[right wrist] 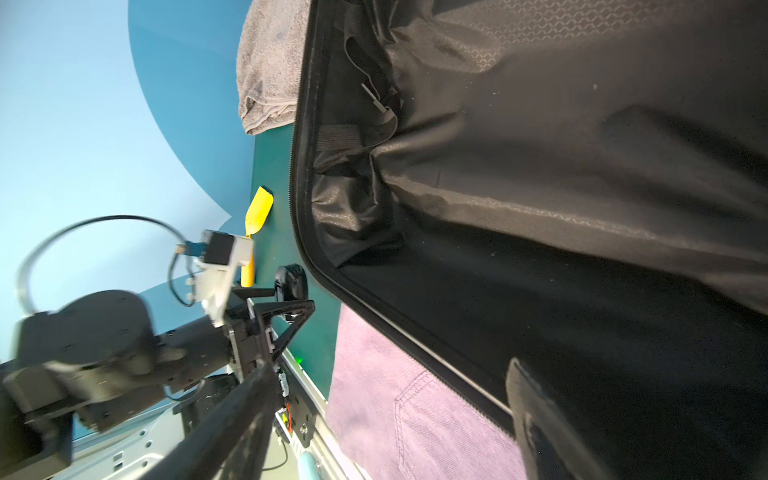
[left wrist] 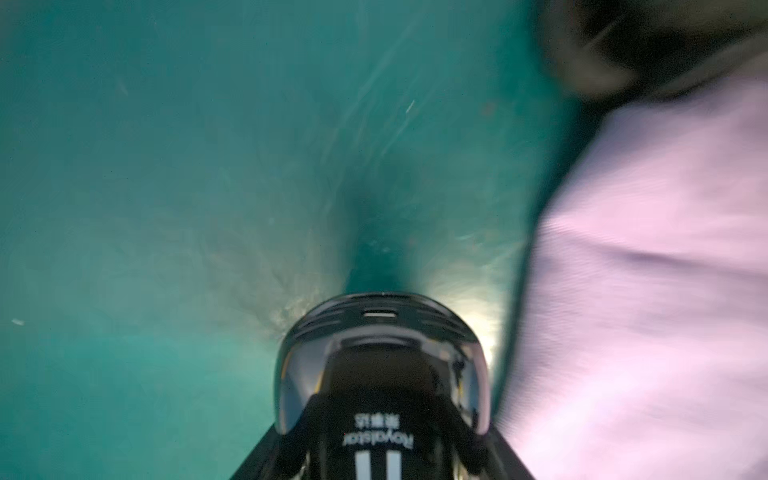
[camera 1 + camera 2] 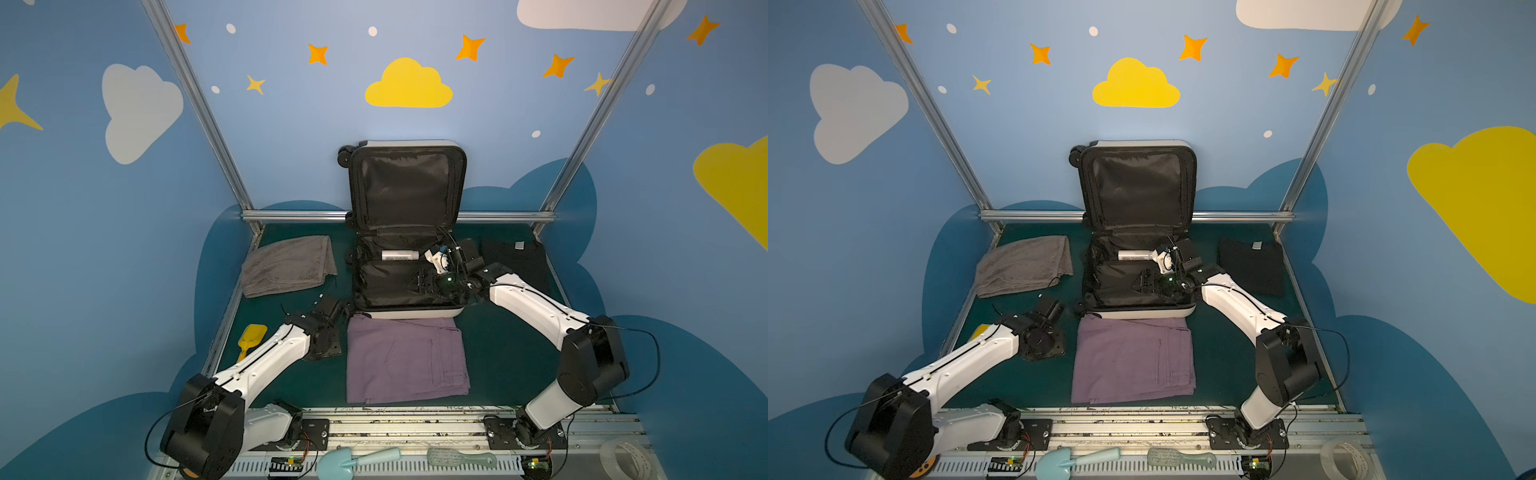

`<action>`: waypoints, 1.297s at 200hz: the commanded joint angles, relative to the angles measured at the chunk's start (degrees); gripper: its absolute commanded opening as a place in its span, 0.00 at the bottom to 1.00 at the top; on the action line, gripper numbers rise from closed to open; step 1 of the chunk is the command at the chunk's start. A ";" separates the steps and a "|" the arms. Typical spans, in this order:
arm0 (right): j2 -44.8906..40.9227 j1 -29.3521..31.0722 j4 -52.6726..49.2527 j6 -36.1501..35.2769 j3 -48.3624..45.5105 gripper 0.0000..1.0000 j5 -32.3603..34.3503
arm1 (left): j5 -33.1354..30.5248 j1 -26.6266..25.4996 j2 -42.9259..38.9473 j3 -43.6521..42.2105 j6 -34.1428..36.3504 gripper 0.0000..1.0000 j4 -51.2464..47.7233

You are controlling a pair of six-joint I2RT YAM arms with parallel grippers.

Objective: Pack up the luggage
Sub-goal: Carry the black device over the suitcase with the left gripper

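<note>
The dark green table top (image 3: 498, 353) is carrying everything. The luggage (image 3: 415, 312), a small white hard-shell suitcase with black lining, is lying open at the middle far side. Its base is sitting flat and its lid is standing upright against the far wall.

Folded purple trousers (image 3: 407, 359) are lying just beside its near wall. A folded grey towel (image 3: 286, 266) is resting to its left and a folded black shirt (image 3: 513, 259) to its right.

The right claw (image 3: 419, 282) is reaching into the base from the right, spread wide and gripping nothing. The left claw (image 3: 332, 309) is hovering by the suitcase's near left corner, pinching a black appliance with a shiny chrome collar (image 2: 380, 365). A white cylindrical bottle (image 3: 399, 254) is lying across the far part of the base. A yellow plastic scoop (image 3: 250, 338) is sitting at the near left.

The shell is likely stiff, smooth and slippery, and light while this empty. The lining is looking soft and would give under a pinch. The lid's free top rim is probably the best place to take hold, since the upright lid could tip.
</note>
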 commanded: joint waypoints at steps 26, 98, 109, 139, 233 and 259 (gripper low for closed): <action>2.45 -2.55 1.29 -0.87 5.14 0.82 -7.37 | 0.38 -0.23 -1.94 8.65 6.70 0.48 0.99; 7.08 -7.12 1.58 -0.19 12.66 0.77 -15.93 | 4.44 -4.25 11.35 23.95 14.40 0.48 10.80; 7.75 -7.56 1.96 0.39 13.44 0.76 -17.07 | 4.87 -5.46 13.91 26.15 15.69 0.48 12.68; 9.76 -7.85 2.84 1.77 14.83 0.73 -19.63 | 5.89 -8.00 20.85 31.75 18.85 0.48 17.24; 16.56 -7.91 5.91 4.40 16.35 0.64 -20.39 | 11.50 -9.02 28.51 34.83 23.21 0.49 31.91; 18.68 -7.98 5.78 4.62 18.61 0.62 -20.56 | 11.99 -8.98 28.63 33.14 23.63 0.49 35.91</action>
